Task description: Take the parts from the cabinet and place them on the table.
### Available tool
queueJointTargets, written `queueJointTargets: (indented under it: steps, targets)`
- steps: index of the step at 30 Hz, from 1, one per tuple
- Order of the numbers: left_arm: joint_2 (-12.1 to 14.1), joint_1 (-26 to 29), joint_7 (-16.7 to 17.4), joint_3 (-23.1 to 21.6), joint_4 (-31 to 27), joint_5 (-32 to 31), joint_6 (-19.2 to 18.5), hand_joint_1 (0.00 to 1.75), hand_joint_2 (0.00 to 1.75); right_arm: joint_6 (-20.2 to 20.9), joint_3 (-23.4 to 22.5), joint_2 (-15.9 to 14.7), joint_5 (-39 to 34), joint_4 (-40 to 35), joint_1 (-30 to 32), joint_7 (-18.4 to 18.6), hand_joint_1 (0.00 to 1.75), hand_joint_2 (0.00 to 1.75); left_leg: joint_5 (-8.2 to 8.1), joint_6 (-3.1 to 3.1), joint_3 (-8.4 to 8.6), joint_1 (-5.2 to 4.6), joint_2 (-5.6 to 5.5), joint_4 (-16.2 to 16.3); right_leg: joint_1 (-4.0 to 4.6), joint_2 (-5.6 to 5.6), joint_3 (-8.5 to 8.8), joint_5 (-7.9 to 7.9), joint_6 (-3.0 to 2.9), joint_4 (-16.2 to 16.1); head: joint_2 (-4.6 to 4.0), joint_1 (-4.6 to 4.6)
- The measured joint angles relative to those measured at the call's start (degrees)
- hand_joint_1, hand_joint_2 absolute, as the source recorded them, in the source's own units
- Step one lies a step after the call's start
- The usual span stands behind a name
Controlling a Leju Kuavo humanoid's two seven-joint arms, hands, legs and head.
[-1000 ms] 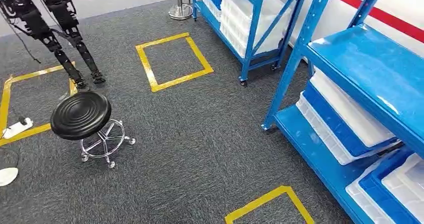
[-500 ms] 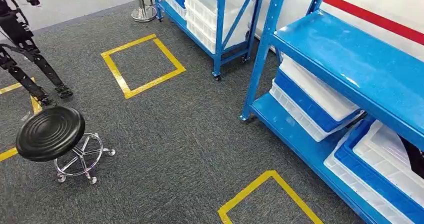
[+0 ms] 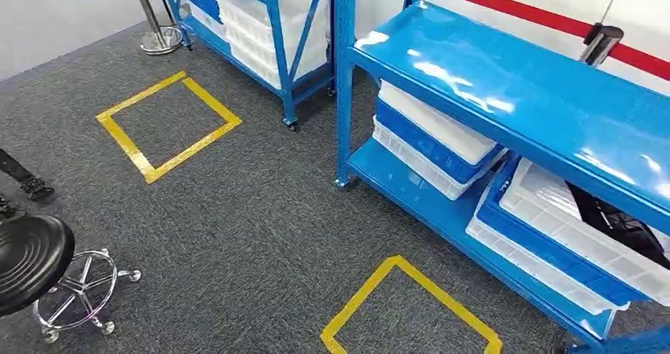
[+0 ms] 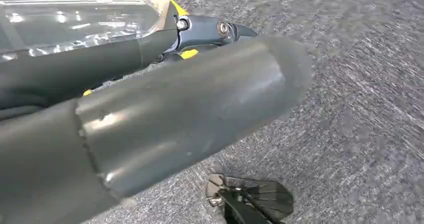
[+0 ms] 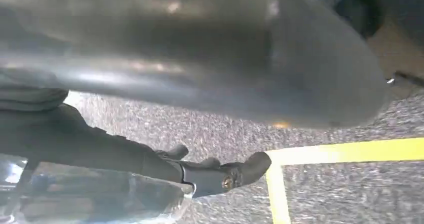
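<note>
The blue cabinet point(image 3: 506, 93) stands to my right in the head view, its glossy top shelf bare. On its lower shelf point(image 3: 411, 190) lie two stacks of white and blue part trays, one point(image 3: 434, 137) at the left and one point(image 3: 569, 243) further right. Something dark point(image 3: 620, 224) lies in the top tray of the right stack, too hidden to name. My left hand point(image 4: 165, 109) hangs over grey carpet, thumb and dark fingers point(image 4: 205, 30) stretched out, holding nothing. My right hand point(image 5: 190, 84) also hangs over carpet, its dark fingers point(image 5: 220, 176) loosely extended and empty.
A second blue rack point(image 3: 269, 22) with white bins stands further back. Yellow taped squares mark the carpet ahead point(image 3: 166, 125) and close in front point(image 3: 411, 306). A black stool point(image 3: 31, 263) on a chrome base is at my left. A metal post point(image 3: 158, 30) stands at the back.
The whole picture has swung: my view has turned right toward the cabinet. The stool and the standing dark robot have slid to the left edge, and the cabinet now sits nearer the middle.
</note>
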Motion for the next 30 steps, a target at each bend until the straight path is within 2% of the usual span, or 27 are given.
queueJointTargets:
  steps: [1, 3, 4, 5, 6, 7, 8, 9, 10, 12, 13, 14, 15, 16, 17, 18, 19, 20, 22, 23, 24, 25, 26, 27, 28, 29, 30]
  targets:
    - [0.0, 0.0, 0.1, 0.0, 0.0, 0.1, 0.1, 0.00, 0.00, 0.0, 0.0, 0.0, 0.1, 0.0, -0.1, 0.0, 0.00, 0.00, 2.86, 0.40, 2.16, -0.04, -1.04, -5.0, 0.05, 0.88, 0.11, 0.01, 0.02, 0.0, 0.00, 0.00]
    - [0.0, 0.0, 0.1, 0.0, 0.0, 0.1, 0.1, 0.00, 0.00, 0.0, 0.0, 0.0, 0.2, 0.0, -0.1, 0.0, 0.00, 0.00, 3.83, 0.58, 3.02, -0.05, -1.90, -6.9, 0.04, 1.20, 0.13, 0.01, 0.02, 0.0, 0.00, -0.02]
    - [0.1, 0.0, 0.2, 0.1, 0.0, 0.1, 0.2, 0.00, 0.00, 0.0, 0.0, 0.3, 0.3, 0.0, -0.3, 0.1, 0.00, 0.00, 3.92, 0.83, 4.20, -0.06, -5.90, -10.2, 0.62, 1.95, -0.21, -0.07, 0.25, 0.4, 0.00, 0.15]
    - [0.1, 0.0, 0.2, 0.2, 0.0, 0.2, 0.3, 0.00, 0.00, 0.0, 0.0, 0.3, 0.3, 0.0, -0.3, 0.2, 0.00, 0.00, 4.06, 0.68, 4.16, -0.32, -4.60, -10.3, 0.17, 2.64, -0.42, 0.10, 0.58, 0.2, 0.00, 0.04]
    - [0.2, 0.0, 0.2, 0.2, 0.0, 0.3, 0.4, 0.00, 0.00, 0.0, 0.0, 0.4, 0.3, 0.0, -0.3, 0.2, 0.00, 0.00, 4.05, 0.84, 4.24, -0.68, -4.13, -10.3, 0.06, 3.14, -0.74, 0.24, 0.93, 0.0, 0.00, 0.07]
    - [0.2, -0.1, 0.3, 0.2, 0.0, 0.3, 0.4, 0.00, 0.00, 0.1, 0.0, 0.5, 0.3, 0.0, -0.3, 0.2, 0.00, 0.00, 4.18, 1.22, 4.28, -1.00, -3.46, -10.3, -0.24, 3.83, -0.93, 0.42, 1.48, -0.1, 0.00, -0.04]
    - [0.1, -0.1, 0.3, 0.2, 0.0, 0.3, 0.4, 0.00, 0.00, 0.0, 0.0, 0.5, 0.4, 0.0, -0.3, 0.2, 0.00, 0.00, 4.70, 1.79, 4.67, -0.68, -2.53, -11.4, 0.17, 4.28, -1.57, 0.48, 1.84, -0.1, 0.00, 0.09]
    - [0.0, -0.2, 0.3, 0.2, 0.0, 0.3, 0.4, 0.00, 0.00, 0.1, 0.0, 0.4, 0.4, 0.0, -0.3, 0.2, 0.00, 0.00, 5.19, 2.09, 5.00, -0.55, -1.68, -12.0, 0.05, 1.27, -1.70, 0.01, 1.74, 1.1, 0.00, 0.03]
    - [0.0, -0.1, 0.3, 0.2, 0.0, 0.3, 0.4, 0.00, 0.00, 0.1, 0.0, 0.4, 0.4, 0.0, -0.4, 0.3, 0.00, 0.00, 5.19, 2.35, 5.12, -0.63, -1.02, -12.3, 0.17, -1.43, -3.14, -1.48, 1.56, 3.6, 0.00, 0.36]
    - [0.0, 0.2, 0.3, 0.2, 0.0, 0.3, 0.4, 0.00, 0.00, 0.1, 0.0, 0.4, 0.4, 0.0, -0.7, 0.3, 0.00, 0.00, 5.14, 2.47, 5.18, -0.78, 1.04, -12.3, -0.20, -3.13, -7.60, -5.01, 1.38, 11.9, 0.00, 0.55]
    - [0.0, 0.2, 0.3, 0.2, 0.0, 0.3, 0.4, 0.00, 0.00, 0.1, 0.0, 0.4, 0.4, 0.0, -0.7, 0.3, 0.00, 0.00, 5.06, 2.47, 5.11, -0.83, 2.02, -12.3, -0.45, -3.43, -9.59, -6.12, 1.61, 15.7, 0.00, 0.54]
    - [0.0, 0.2, 0.3, 0.2, 0.0, 0.3, 0.4, 0.00, 0.00, 0.1, 0.0, 0.4, 0.4, 0.0, -0.6, 0.3, 0.00, 0.00, 5.00, 2.43, 5.12, -0.82, 2.87, -12.3, -0.72, -3.65, -10.27, -6.08, 2.12, 17.0, 0.00, 0.59]
    - [0.0, 0.2, 0.3, 0.2, 0.0, 0.3, 0.4, 0.00, 0.00, 0.1, 0.0, 0.4, 0.4, 0.0, -0.5, 0.3, 0.00, 0.00, 4.91, 2.31, 5.16, -0.77, 3.67, -12.3, -1.08, -3.91, -9.42, -5.12, 2.88, 15.5, 0.00, 0.55]
    - [0.0, 0.2, 0.3, 0.2, 0.0, 0.3, 0.4, 0.00, 0.00, 0.1, 0.0, 0.3, 0.4, 0.0, -0.4, 0.3, 0.00, 0.00, 4.75, 2.09, 5.27, -0.68, 4.39, -12.2, -1.38, -4.33, -7.32, -3.35, 3.74, 11.5, 0.00, 0.61]
    - [0.0, 0.2, 0.2, 0.2, 0.0, 0.3, 0.4, 0.00, 0.00, 0.1, 0.0, 0.3, 0.4, 0.0, -0.4, 0.3, 0.00, 0.00, 4.58, 1.82, 5.50, -0.61, 5.03, -12.2, -1.73, -5.35, -4.50, -1.52, 4.47, 6.3, 0.00, 0.55]
    - [0.0, 0.2, 0.2, 0.2, 0.0, 0.3, 0.4, 0.00, 0.00, 0.1, 0.0, 0.2, 0.5, 0.0, -0.5, 0.3, 0.00, 0.00, 4.33, 1.41, 5.84, -0.65, 5.61, -12.2, -1.92, -7.80, -1.75, -0.21, 4.90, 1.6, 0.00, 0.66]
    - [0.1, 0.3, 0.2, 0.2, 0.0, 0.3, 0.4, 0.00, 0.00, 0.1, 0.0, 0.3, 0.5, 0.0, -0.7, 0.3, 0.00, 0.00, 3.91, 0.89, 5.95, -1.02, 6.16, -12.1, -1.47, -9.76, -0.93, -0.13, 4.50, 0.0, 0.00, 0.88]
    - [0.1, 0.3, 0.1, 0.2, 0.0, 0.3, 0.4, 0.00, 0.00, 0.2, 0.0, 0.3, 0.5, 0.0, -0.8, 0.3, 0.00, 0.00, 3.63, 0.40, 6.36, -1.11, 6.79, -12.1, -1.11, -8.82, -0.71, 0.16, 3.71, -0.1, 0.00, 0.63]
    - [0.1, -0.1, 0.1, 0.2, 0.0, 0.3, 0.3, 0.00, 0.00, 0.2, 0.0, 0.2, 0.5, 0.0, -0.7, 0.3, 0.00, 0.00, 3.47, -0.13, 6.96, -0.78, 7.88, -12.2, -0.79, -7.63, -0.93, 0.00, 3.00, 0.0, 0.00, 0.37]
    - [0.0, -0.4, 0.1, 0.2, 0.0, 0.3, 0.3, 0.00, 0.00, 0.2, 0.0, 0.2, 0.5, 0.0, -0.7, 0.3, 0.00, 0.00, 3.26, -0.60, 7.28, -0.53, 8.57, -12.3, -0.77, -6.78, -0.87, 0.01, 2.40, -0.1, 0.00, 0.31]
    - [0.0, -0.5, 0.1, 0.2, 0.0, 0.3, 0.2, 0.00, 0.00, 0.1, 0.0, 0.1, 0.5, 0.0, -0.5, 0.3, 0.00, 0.00, 2.68, -1.09, 7.37, 0.05, 7.09, -11.6, -1.96, -6.07, -0.30, 0.24, 1.93, -0.4, 0.00, 0.35]
    - [0.0, -0.5, 0.0, 0.2, 0.0, 0.3, 0.2, 0.00, 0.00, 0.2, 0.0, 0.1, 0.5, 0.0, -0.6, 0.3, 0.00, 0.00, 1.21, -1.15, 6.69, 0.10, 3.94, -9.8, -1.70, -5.61, -0.31, 0.14, 1.64, -0.4, 0.00, 0.20]
    - [-0.1, -0.5, 0.0, 0.2, 0.0, 0.2, 0.0, 0.00, 0.00, 0.1, 0.0, 0.1, 0.5, 0.0, -0.7, 0.3, 0.00, 0.00, -1.35, -1.00, 4.85, 0.12, 1.92, -5.8, -1.47, -5.08, -0.32, 0.25, 0.66, -0.4, 0.00, 0.06]
    - [-0.1, -0.2, 0.0, 0.2, 0.0, 0.2, -0.1, 0.00, 0.00, 0.1, 0.0, 0.2, 0.5, 0.0, -0.8, 0.3, 0.00, 0.00, -3.70, -0.99, 2.56, 0.09, 0.97, -1.1, -1.21, -4.28, -0.34, 0.27, 0.48, -0.4, 0.00, 0.07]
    - [0.0, 0.0, 0.0, 0.2, 0.0, 0.2, -0.1, 0.00, 0.00, 0.0, 0.0, 0.2, 0.5, 0.0, -0.8, 0.3, 0.00, 0.00, -5.14, -0.99, 0.51, 0.08, 0.57, 2.9, -0.95, -3.44, -0.36, 0.25, 0.34, -0.4, 0.00, 0.11]
    - [0.0, 0.1, 0.0, 0.2, 0.0, 0.2, -0.1, 0.00, 0.00, 0.1, 0.0, 0.2, 0.5, 0.0, -0.7, 0.3, 0.00, 0.00, -5.25, -0.94, -0.87, 0.08, 0.41, 5.0, -0.75, -2.48, -0.30, 0.25, 0.34, -0.4, 0.00, 0.07]
    - [0.0, 0.1, 0.0, 0.2, 0.0, 0.2, -0.1, 0.00, 0.00, 0.0, 0.0, 0.2, 0.5, 0.0, -0.6, 0.3, 0.00, 0.00, -3.94, -0.85, -0.93, 0.09, 0.36, 4.4, -0.67, -1.71, -0.19, 0.25, 0.34, -0.4, 0.00, 0.11]
